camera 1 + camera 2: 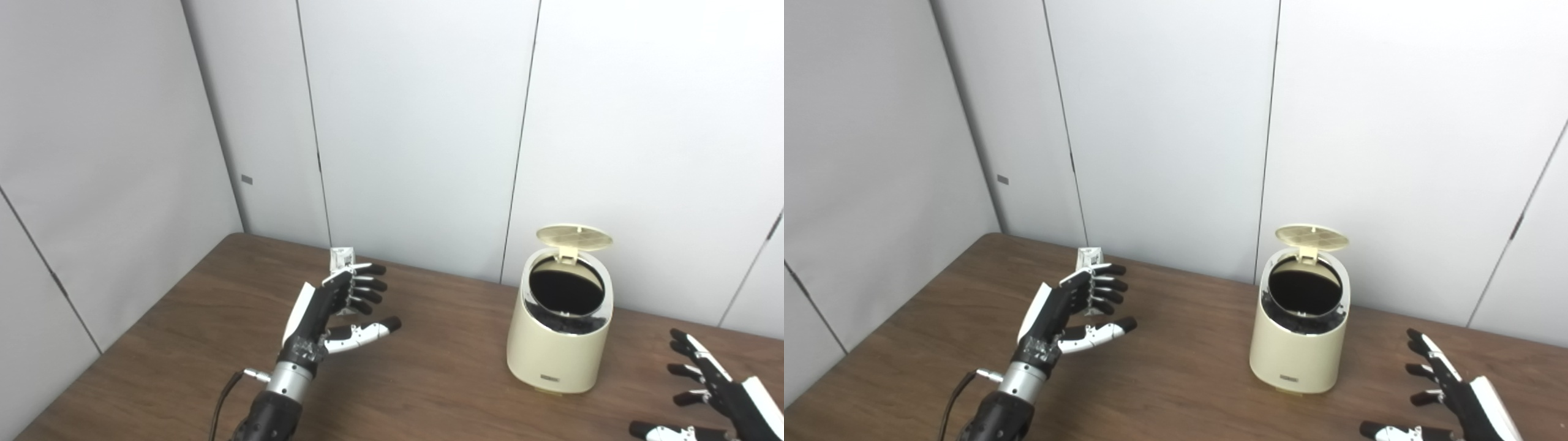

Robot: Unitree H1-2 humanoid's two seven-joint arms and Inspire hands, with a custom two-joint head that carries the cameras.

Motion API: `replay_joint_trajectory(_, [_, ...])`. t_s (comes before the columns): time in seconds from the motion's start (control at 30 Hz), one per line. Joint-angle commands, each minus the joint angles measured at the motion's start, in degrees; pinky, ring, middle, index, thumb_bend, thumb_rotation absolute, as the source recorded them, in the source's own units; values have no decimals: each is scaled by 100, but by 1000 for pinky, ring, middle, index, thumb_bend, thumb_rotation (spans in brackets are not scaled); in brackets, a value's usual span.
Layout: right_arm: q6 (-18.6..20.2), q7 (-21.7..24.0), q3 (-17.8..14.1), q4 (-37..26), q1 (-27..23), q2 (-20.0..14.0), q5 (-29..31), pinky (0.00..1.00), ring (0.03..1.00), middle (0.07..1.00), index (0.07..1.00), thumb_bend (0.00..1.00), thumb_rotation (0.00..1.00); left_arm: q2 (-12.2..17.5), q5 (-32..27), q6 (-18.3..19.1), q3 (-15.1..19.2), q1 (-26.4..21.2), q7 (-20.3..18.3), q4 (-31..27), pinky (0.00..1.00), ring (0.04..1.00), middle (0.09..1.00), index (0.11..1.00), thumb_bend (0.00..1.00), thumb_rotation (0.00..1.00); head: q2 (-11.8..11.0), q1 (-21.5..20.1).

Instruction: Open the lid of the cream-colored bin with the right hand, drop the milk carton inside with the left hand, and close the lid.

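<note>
The cream-colored bin (554, 352) stands on the wooden table (429, 380) right of centre, its round lid (574, 236) tipped up and its dark inside showing. A small white milk carton (342, 258) stands upright at the back left, mostly hidden behind my left hand (334, 309). That hand is open, its fingers stretched in front of the carton and its thumb spread below; I cannot tell whether it touches the carton. My right hand (713, 395) hovers open at the lower right, apart from the bin.
Grey wall panels (416, 122) close off the back and left sides of the table. A cable (223, 398) runs from my left wrist. Bare tabletop lies between my left hand and the bin.
</note>
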Motion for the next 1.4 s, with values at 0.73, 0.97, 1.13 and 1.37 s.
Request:
replay_joint_trajectory(0.73, [-71,-14,-79,-350,-147,-111,-50,565,802,904,924,820,284,1142,-286,-1392,298,-1500,-24,1804,875,908,875,794,802,87,102,-104])
replay_joint_trajectory(0.97, [-113,10,-146,-359,-100,-133,105,503,758,896,923,836,284,1260,-441,-1387,231,-1789,-205,2384,998,991,937,822,874,115,127,-196])
replay_joint_trajectory(1.13, [-74,46,-175,-415,-73,-169,152,513,764,891,920,837,278,1287,-660,-1511,212,-1953,-439,2866,1000,1000,959,858,895,150,142,-225])
replay_joint_trajectory(1.37, [-98,69,-208,-440,-75,-243,190,521,759,884,907,846,285,1323,-573,-1293,87,-2020,-522,3208,926,972,977,935,953,264,164,-304])
